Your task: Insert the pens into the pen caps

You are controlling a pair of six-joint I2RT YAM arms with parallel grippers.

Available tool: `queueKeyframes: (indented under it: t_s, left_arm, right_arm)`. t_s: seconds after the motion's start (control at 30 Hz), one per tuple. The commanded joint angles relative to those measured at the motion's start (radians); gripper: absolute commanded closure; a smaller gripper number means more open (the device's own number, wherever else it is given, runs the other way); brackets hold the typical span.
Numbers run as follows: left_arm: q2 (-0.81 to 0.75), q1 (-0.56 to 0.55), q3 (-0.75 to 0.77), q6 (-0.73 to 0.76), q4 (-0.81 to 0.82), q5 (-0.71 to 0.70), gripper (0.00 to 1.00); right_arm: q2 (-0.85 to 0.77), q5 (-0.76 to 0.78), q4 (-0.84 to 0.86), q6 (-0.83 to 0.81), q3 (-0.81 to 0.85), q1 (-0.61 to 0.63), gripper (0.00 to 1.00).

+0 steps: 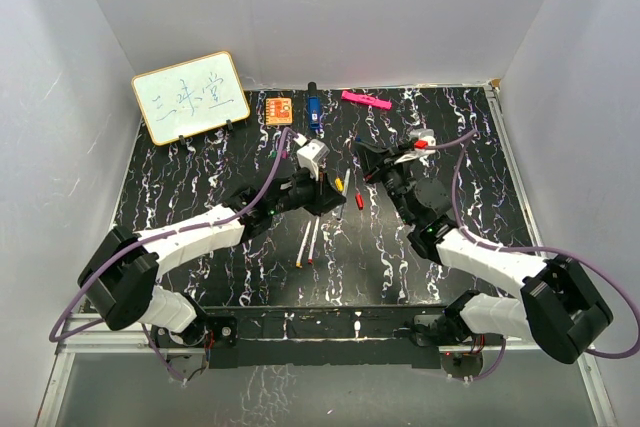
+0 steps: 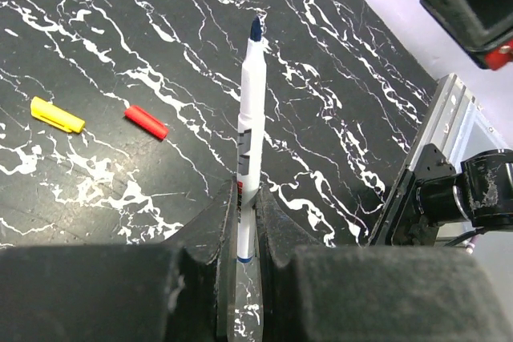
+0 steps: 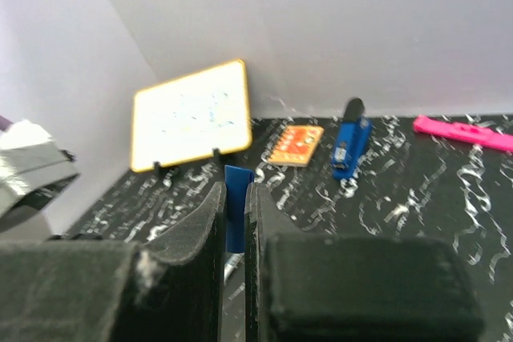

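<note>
My left gripper is shut on a white pen with a bare blue tip that points away from the jaws, above the table. In the top view this gripper is at the table's middle. A yellow cap and a red cap lie left of the pen; they also show in the top view, the yellow cap and the red cap. My right gripper is shut on a blue cap, raised above the table. Two more pens lie side by side nearer the bases.
A whiteboard stands at the back left. An orange square, a chunky blue object and a pink bar lie along the back edge. A small red piece lies near the right arm.
</note>
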Motion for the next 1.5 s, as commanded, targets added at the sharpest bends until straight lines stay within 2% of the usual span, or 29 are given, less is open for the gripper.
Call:
queueKeyframes:
  t_s: [0.0, 0.53, 0.93, 1.47]
  left_arm:
    - [-0.022, -0.009, 0.026, -0.004, 0.068, 0.016, 1.0]
    - [-0.042, -0.015, 0.036, -0.039, 0.125, 0.019, 1.0]
    - [-0.042, -0.022, 0.042, -0.029, 0.128, 0.045, 1.0]
    - [-0.081, -0.022, 0.043, -0.018, 0.12, 0.012, 1.0]
  right_arm:
    - [-0.034, -0.078, 0.186, 0.029, -0.012, -0.001, 1.0]
    - [-0.022, -0.106, 0.259, 0.081, -0.05, -0.002, 1.0]
    - [0.004, -0.107, 0.271, 0.076, -0.045, -0.002, 1.0]
    - [-0.005, -0.101, 0.254, 0.079, -0.051, -0.002, 1.0]
